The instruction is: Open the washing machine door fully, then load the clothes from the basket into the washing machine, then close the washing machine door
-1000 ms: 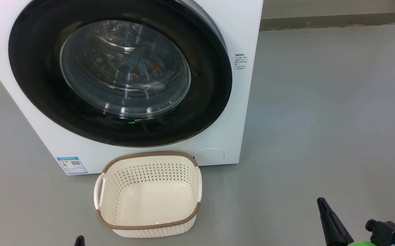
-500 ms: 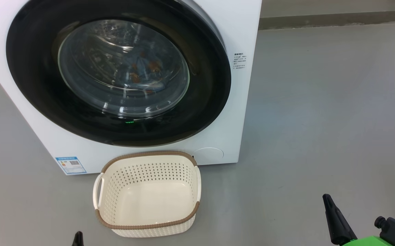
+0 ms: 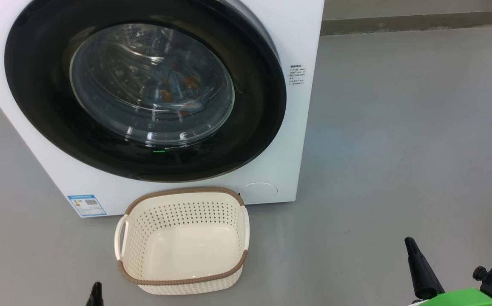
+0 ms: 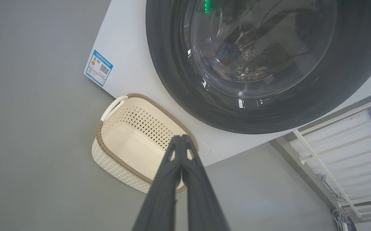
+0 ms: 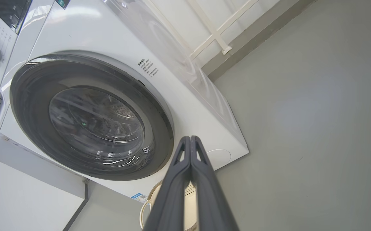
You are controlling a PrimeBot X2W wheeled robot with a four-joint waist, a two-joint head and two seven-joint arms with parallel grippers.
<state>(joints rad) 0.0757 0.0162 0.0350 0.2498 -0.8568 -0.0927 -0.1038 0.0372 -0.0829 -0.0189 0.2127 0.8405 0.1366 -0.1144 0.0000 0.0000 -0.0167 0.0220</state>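
Behind the door (image 3: 143,91), clothes (image 3: 180,85) lie loaded; below it, basket (image 3: 186,281) empty. Clenched on nothing: left pincer (image 4: 182,138), right pincer (image 5: 190,138). Door looks shut, so I'd withdraw wide of the basket.

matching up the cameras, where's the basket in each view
head view: basket bottom centre, below the washing machine door.
left wrist view: basket lower left of centre, partly behind the left gripper.
right wrist view: basket at bottom edge, behind the right gripper.
shared landmark: blue label.
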